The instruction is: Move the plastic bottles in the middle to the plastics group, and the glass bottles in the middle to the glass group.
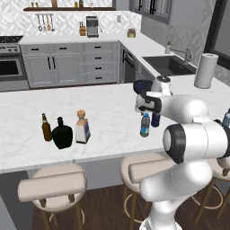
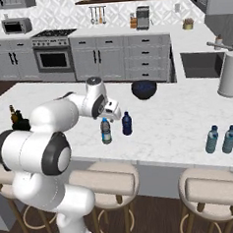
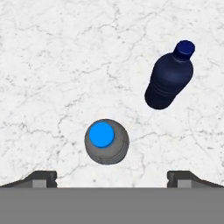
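Note:
A clear plastic bottle (image 1: 144, 125) (image 2: 105, 131) with a blue label stands mid-counter. A solid dark blue plastic bottle (image 1: 155, 120) (image 2: 127, 123) stands close beside it. My gripper (image 1: 143, 110) (image 2: 112, 114) (image 3: 112, 178) hovers open just above the clear bottle, whose blue cap (image 3: 101, 134) shows between the spread fingertips (image 3: 41, 178). The dark blue bottle (image 3: 169, 81) lies off to one side. The squarish tan-stoppered glass bottle (image 1: 82, 128) stands next to the black flask (image 1: 62, 134) and the brown bottle (image 1: 46, 128) at the left. Two pale teal bottles (image 2: 211, 139) stand at the right.
A dark bowl (image 2: 144, 89) sits behind the two middle bottles. A white paper-towel roll (image 1: 205, 70) (image 2: 230, 75) stands near the sink (image 1: 168, 65). Stools (image 1: 54, 186) line the counter's front edge. Open marble lies between the bottle groups.

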Controlling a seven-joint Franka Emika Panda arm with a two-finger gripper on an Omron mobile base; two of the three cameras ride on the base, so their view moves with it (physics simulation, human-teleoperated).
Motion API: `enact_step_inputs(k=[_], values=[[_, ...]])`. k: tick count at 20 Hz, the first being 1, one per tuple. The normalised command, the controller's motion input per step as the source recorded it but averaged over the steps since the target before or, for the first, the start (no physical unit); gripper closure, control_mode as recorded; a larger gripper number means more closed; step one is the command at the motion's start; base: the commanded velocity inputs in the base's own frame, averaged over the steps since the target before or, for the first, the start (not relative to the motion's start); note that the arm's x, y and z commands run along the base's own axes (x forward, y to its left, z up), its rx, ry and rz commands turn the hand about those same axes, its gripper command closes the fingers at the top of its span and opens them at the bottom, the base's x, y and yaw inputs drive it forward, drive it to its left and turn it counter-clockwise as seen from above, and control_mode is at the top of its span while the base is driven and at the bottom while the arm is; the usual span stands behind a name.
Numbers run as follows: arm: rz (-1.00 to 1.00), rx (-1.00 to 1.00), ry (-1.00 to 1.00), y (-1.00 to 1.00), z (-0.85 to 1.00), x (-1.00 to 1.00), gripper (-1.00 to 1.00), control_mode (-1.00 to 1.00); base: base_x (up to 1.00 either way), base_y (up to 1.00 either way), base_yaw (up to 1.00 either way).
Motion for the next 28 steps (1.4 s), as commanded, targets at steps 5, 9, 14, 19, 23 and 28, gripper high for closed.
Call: enact_step_inputs(k=[5, 9, 14, 19, 23, 28], values=[[0.0, -0.04, 0.0, 0.0, -0.23, 0.0, -1.0, -1.0, 0.0, 0.0, 0.0], [0.0, -0.03, 0.0, 0.05, -0.21, 0.05, -1.0, -1.0, 0.0, 0.0, 0.0], [0.0, 0.0, 0.0, 0.02, -0.06, 0.11, -1.0, -1.0, 0.0, 0.0, 0.0], [0.0, 0.0, 0.0, 0.0, 0.0, 0.16, -1.0, -1.0, 0.0, 0.0, 0.0], [0.0, 0.0, 0.0, 0.0, -0.02, 0.1, -1.0, -1.0, 0.0, 0.0, 0.0], [0.0, 0.0, 0.0, 0.0, -0.06, 0.03, -1.0, -1.0, 0.0, 0.0, 0.0]])
